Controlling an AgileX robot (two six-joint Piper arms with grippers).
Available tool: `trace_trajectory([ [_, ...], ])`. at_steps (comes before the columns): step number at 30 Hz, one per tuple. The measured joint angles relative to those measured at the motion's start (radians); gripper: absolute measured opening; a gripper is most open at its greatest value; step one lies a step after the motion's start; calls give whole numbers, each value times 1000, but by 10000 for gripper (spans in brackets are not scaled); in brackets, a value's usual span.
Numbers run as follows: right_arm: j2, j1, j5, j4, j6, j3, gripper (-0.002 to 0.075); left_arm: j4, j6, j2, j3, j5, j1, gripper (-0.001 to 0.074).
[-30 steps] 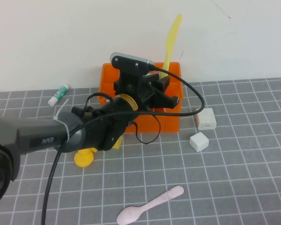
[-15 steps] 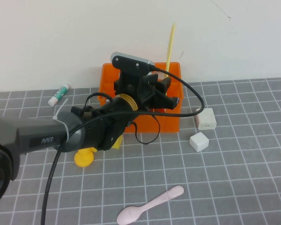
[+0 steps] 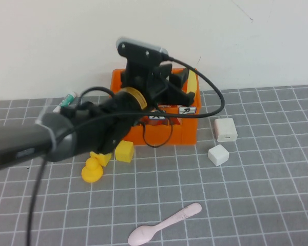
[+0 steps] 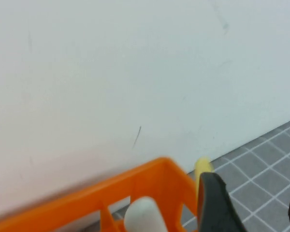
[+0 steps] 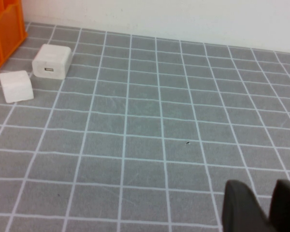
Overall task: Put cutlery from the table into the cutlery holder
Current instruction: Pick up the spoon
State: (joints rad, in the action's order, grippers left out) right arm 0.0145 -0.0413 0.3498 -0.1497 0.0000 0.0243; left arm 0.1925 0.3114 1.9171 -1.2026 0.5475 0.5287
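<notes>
The orange cutlery holder (image 3: 187, 130) stands at the back of the table (image 3: 256, 195) against the wall. My left gripper (image 3: 180, 88) hovers over its right end, open, with only table showing between the fingers (image 4: 215, 205). The yellow knife (image 3: 193, 82) leans inside the holder's right end, its tip (image 4: 202, 166) poking up beside one finger and free of the grip. A cream-white piece (image 4: 142, 212) stands inside the holder's rim (image 4: 135, 186). The pale pink spoon (image 3: 164, 224) lies on the table at the front. My right gripper (image 5: 261, 186) hangs low over bare table, slightly open and holding nothing.
A yellow block (image 3: 124, 151) and yellow duck (image 3: 92, 169) sit in front of the holder's left end. A white charger (image 3: 226, 129) and white cube (image 3: 218, 154) lie right of the holder. A small tube (image 3: 66, 100) lies at the back left.
The yellow knife, held upright above the holder a second ago, has dropped into it. My left gripper has opened and lifted a little.
</notes>
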Motion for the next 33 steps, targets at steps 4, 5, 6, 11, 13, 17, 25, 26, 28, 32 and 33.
trace_trajectory([
  [4,0,0,0,0,0,0,145,55,0,-125,53,-82,0,248],
  [5,0,0,0,0,0,0,145,62,0,-163,76,-108,0,207],
  [6,0,0,0,0,0,0,145,66,0,-187,96,-125,0,179],
  [11,0,0,0,0,0,0,145,81,0,-412,223,-287,0,23],
  [13,0,0,0,0,0,0,145,81,-6,-517,274,-320,0,10],
  [17,0,0,0,0,0,0,145,81,-16,-708,385,-338,0,3],
  [25,0,0,0,0,0,0,145,81,80,-1020,625,-400,0,0],
  [26,0,0,0,0,0,0,145,81,106,-1050,651,-402,0,0],
  [28,0,0,0,0,0,0,145,81,135,-1098,689,-409,0,0],
  [32,0,0,0,0,0,0,145,81,153,-1167,744,-422,0,0],
  [33,0,0,0,0,0,0,145,81,147,-1180,752,-438,0,0],
])
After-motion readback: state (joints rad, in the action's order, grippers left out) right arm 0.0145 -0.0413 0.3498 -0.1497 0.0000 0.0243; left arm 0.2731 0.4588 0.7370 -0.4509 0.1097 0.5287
